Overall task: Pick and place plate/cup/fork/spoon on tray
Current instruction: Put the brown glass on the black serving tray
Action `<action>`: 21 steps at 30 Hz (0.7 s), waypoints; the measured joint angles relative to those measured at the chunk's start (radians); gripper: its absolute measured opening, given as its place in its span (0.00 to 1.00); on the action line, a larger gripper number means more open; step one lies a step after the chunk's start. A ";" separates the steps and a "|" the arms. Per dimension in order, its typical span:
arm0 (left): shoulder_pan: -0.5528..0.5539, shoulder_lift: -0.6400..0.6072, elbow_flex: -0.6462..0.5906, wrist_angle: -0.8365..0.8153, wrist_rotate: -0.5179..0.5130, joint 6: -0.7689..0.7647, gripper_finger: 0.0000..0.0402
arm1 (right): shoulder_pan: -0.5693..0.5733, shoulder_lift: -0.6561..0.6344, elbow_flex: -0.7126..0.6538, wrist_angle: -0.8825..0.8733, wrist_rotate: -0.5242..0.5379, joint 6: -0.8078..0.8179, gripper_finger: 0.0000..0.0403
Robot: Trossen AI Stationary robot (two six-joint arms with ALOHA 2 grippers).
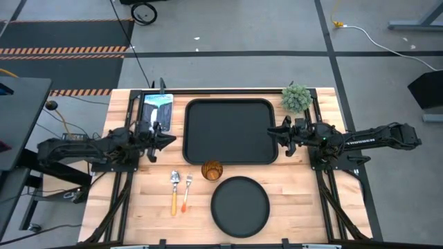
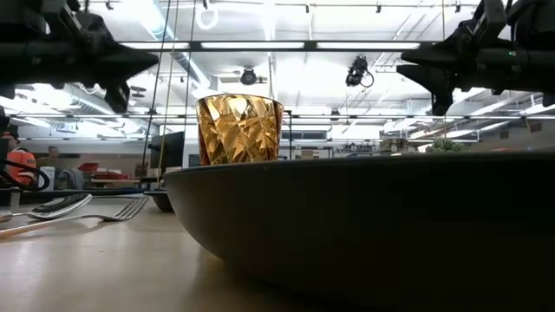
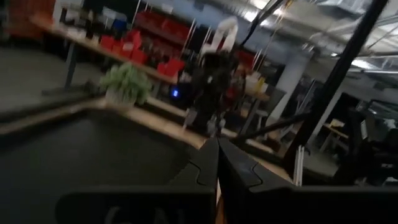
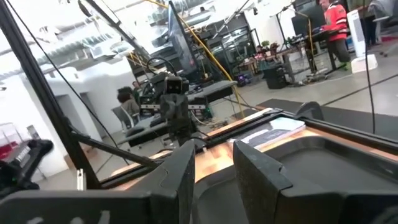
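Note:
The black rectangular tray lies at the table's middle, toward the far side. The round black plate lies on the table near the front edge, and the amber cup stands between plate and tray. The spoon with its yellow-orange handle and the fork with its reddish handle lie side by side to the left of the cup. My left gripper is shut and empty, held above the table just off the tray's left edge. My right gripper is open and empty over the tray's right edge.
A small green potted plant stands at the tray's far right corner. A flat blue-and-white object lies at the far left. In the low view the plate's rim fills the foreground, with the cup behind it.

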 joint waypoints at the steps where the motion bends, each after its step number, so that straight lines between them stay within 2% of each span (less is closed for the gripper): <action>1: 0.000 0.028 0.009 -0.002 0.000 -0.011 0.03 | 0.000 0.000 0.000 -0.008 0.000 -0.008 0.29; 6: 0.000 0.170 0.062 0.000 0.020 -0.049 0.06 | 0.000 0.000 0.022 -0.114 0.033 -0.030 0.29; 12: -0.001 0.324 0.137 0.001 0.054 -0.050 0.17 | 0.020 0.000 0.077 -0.270 0.042 -0.045 0.29; 16: -0.001 0.401 0.176 0.000 0.091 -0.052 0.22 | 0.039 0.000 0.092 -0.286 0.048 -0.131 0.29; 21: -0.028 0.488 0.211 0.002 0.095 -0.112 0.23 | 0.061 0.000 0.108 -0.277 0.049 -0.261 0.29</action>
